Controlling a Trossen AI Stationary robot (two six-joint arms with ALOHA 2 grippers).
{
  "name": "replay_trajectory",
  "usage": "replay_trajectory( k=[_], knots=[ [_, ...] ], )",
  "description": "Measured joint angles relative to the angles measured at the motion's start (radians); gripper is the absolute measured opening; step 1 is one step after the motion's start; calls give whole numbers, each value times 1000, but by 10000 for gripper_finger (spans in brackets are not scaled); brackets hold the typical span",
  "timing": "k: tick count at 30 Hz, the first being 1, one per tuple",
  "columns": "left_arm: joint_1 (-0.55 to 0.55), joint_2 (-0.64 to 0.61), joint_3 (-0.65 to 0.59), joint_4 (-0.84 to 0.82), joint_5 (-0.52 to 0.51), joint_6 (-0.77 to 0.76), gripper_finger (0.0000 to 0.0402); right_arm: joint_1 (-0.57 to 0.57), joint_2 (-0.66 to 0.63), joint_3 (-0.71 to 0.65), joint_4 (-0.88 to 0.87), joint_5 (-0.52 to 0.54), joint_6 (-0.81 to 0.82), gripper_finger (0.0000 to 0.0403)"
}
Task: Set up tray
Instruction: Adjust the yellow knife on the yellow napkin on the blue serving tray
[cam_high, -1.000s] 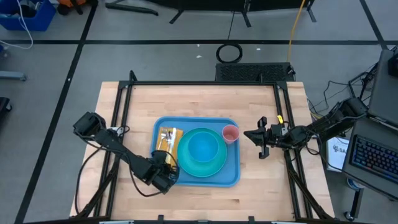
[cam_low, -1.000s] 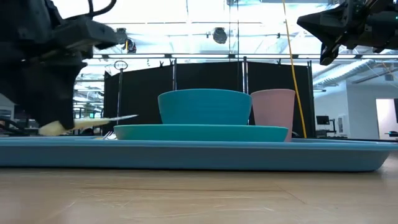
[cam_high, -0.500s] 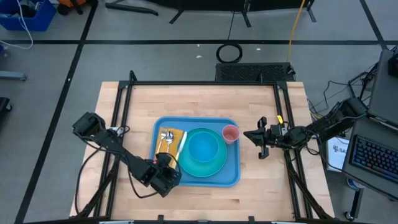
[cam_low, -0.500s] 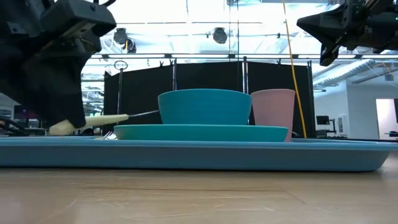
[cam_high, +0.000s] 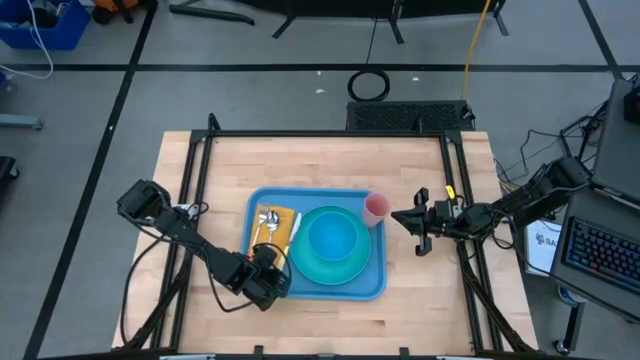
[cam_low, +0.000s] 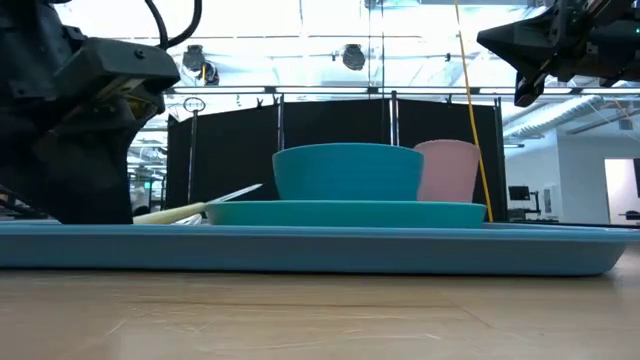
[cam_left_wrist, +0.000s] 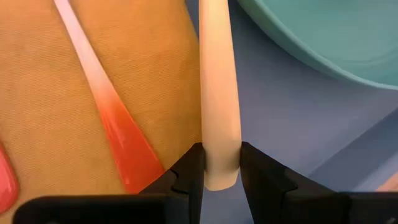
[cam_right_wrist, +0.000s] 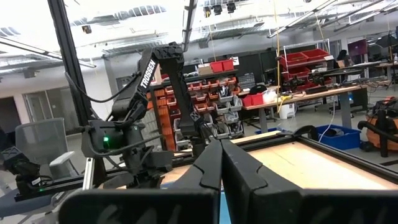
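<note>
- Tray (cam_high: 316, 288): lies flat at bench (cam_high: 320, 160) centre, long axis parallel to the front edge.
- Left gripper (cam_left_wrist: 216, 167): at the tray's front-left corner, fingers clamped on a cream utensil handle (cam_left_wrist: 217, 93).
- Right gripper (cam_high: 412, 230): raised beyond the tray's right edge, fingers closed, empty.

Tray (cam_high: 376, 285) crowded — plate (cam_high: 350, 268), cup (cam_high: 376, 208), left gripper (cam_high: 268, 272) — bare table (cam_high: 310, 165) around

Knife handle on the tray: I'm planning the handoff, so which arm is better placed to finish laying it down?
Left. Its gripper is shut on the knife handle over the tray; the right gripper hangs beside the tray, shut.
</note>
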Motion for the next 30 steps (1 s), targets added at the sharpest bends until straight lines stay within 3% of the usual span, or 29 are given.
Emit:
replay_trajectory(
  k=[7,30],
  knots=[
    [0,0,-3,30,-9,43,102,0,0,0,0,0,0,0],
    [-13,0,-3,41,-36,76,173,0,0,0,0,0,0,0]
  ],
)
